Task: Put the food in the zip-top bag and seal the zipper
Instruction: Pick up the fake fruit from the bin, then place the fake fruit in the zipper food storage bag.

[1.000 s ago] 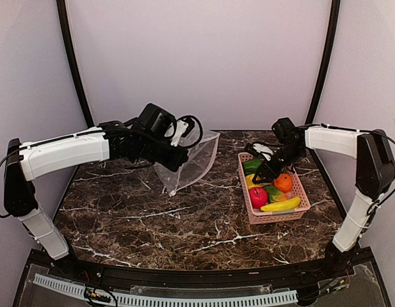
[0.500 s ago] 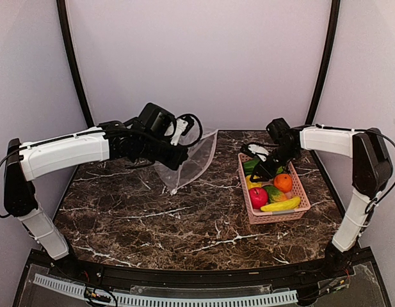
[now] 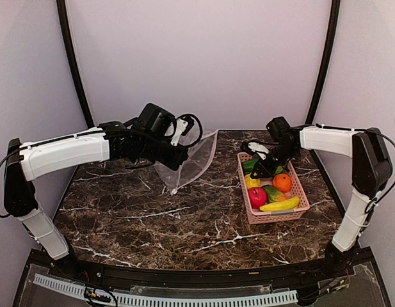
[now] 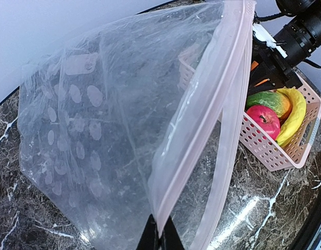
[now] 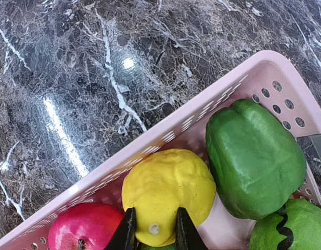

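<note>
Right claw [image 5: 153, 230], seemingly astride yellow fruit [image 5: 168, 185]

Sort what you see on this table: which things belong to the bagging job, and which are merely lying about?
Job: bag, zipper, apple, orange, banana, yellow fruit, green pepper.
Lying about: basket, table.

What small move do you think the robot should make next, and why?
Probably the right hand should lift the yellow fruit out of the basket. Its fingers are closed on the fruit, and the left hand holds the bag with its mouth open.
</note>
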Robot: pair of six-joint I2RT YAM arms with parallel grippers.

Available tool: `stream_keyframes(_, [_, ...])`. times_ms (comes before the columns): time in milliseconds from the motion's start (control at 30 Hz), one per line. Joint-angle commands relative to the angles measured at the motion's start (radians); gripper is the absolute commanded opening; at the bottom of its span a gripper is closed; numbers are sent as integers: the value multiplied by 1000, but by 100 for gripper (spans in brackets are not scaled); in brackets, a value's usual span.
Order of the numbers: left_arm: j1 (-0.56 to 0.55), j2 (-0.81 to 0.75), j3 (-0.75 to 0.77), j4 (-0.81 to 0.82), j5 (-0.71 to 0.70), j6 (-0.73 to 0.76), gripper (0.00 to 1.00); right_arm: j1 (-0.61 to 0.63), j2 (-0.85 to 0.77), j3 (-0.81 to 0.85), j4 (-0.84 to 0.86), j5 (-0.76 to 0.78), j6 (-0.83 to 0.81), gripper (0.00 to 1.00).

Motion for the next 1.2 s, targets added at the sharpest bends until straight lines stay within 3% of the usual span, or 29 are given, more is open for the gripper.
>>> stream_keyframes(0, [0, -26, -13, 10, -10, -12, 1, 8, -14, 7, -45, 9, 6, 9])
stream_keyframes(333, [2, 10, -1, 32, -11, -17, 1, 8, -201, 51, -174, 12, -9, 6])
stream_keyframes(567, [1, 44, 12, 64, -4, -37, 1, 9, -287, 140, -229, -216, 8, 5])
stream_keyframes(900, [3, 79, 50, 133, 80, -142, 1, 104, -276, 276, -145, -508, 76, 4])
stream_keyframes(1167, [1, 42, 69, 154, 170, -217, 1, 184, -199, 320, 2, -468, 146, 2])
